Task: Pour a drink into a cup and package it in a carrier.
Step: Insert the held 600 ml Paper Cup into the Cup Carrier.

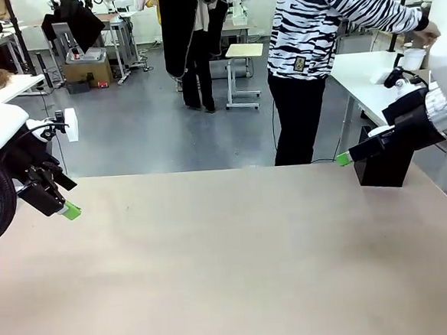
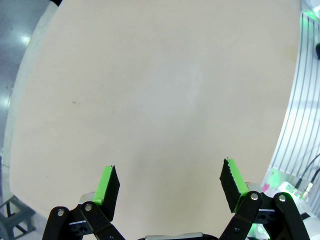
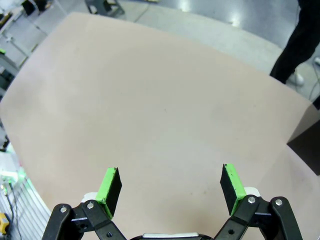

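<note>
Front view: broad, bare beige worktop (image 1: 238, 266) across the foreground. Left gripper (image 1: 67, 209), black with green pads, hanging low over the left edge, tips angled down and inward. Right gripper (image 1: 346, 158), same make, hovering at the far right corner, pointing toward the middle, just in front of a black square box (image 1: 385, 168) standing on that corner. From this side-on angle, finger spacing hard to read. Beyond the far edge, a person in a zebra-striped top (image 1: 321, 23) and black trousers, turned away, one hand (image 1: 427, 34) reaching over a separate white side table (image 1: 359, 77). Near that hand, a small white cup-like shape (image 1: 414, 57), possibly the paper cup, too small and cropped to be sure. No pitcher or brown cardboard carrier to be made out anywhere. Judged from this: the task's things lie off to the far right, past the box, nearer the right arm than the left; nothing to grasp until something lands on the worktop.

Left wrist view: two green-padded fingers (image 2: 106, 187) spread wide, nothing between them, plain worktop beneath, a faint speck on its surface, a strip of grey floor past the curved edge.

Right wrist view: fingers (image 3: 230, 182) likewise parted wide and unloaded, over bare worktop; a dark corner of the black box cut off at the right border; a trouser leg and shoe on the grey floor at upper right.
</note>
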{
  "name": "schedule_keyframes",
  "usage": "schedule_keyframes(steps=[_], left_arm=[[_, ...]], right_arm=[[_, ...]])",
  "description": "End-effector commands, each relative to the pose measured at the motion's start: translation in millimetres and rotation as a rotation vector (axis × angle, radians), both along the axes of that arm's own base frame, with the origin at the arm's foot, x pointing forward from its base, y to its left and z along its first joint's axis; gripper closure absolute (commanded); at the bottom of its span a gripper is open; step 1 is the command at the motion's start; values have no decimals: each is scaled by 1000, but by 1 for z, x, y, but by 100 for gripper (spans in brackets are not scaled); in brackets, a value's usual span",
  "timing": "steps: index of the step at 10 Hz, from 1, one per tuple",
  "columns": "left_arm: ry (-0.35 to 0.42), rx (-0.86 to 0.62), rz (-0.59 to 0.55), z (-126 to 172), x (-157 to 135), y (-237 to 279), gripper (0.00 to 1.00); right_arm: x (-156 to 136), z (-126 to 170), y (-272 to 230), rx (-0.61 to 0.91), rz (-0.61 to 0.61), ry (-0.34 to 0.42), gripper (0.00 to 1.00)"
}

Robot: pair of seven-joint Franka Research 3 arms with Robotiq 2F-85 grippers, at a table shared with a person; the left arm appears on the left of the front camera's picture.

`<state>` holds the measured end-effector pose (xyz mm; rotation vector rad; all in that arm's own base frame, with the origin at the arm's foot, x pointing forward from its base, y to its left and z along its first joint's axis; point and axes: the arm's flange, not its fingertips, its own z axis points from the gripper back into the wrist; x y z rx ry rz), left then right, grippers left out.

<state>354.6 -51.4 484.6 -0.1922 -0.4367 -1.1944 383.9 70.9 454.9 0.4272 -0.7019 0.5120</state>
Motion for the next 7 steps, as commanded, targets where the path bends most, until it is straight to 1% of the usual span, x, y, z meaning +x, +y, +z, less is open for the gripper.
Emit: schedule_keyframes(steps=[1,7], left_arm=[[-11,-12,-16,-1,1,2,0],[-11,-12,-16,-1,1,2,0]], right_arm=[[0,-3,-2,-2,9,-21,0],[0,-3,-2,-2,9,-21,0]])
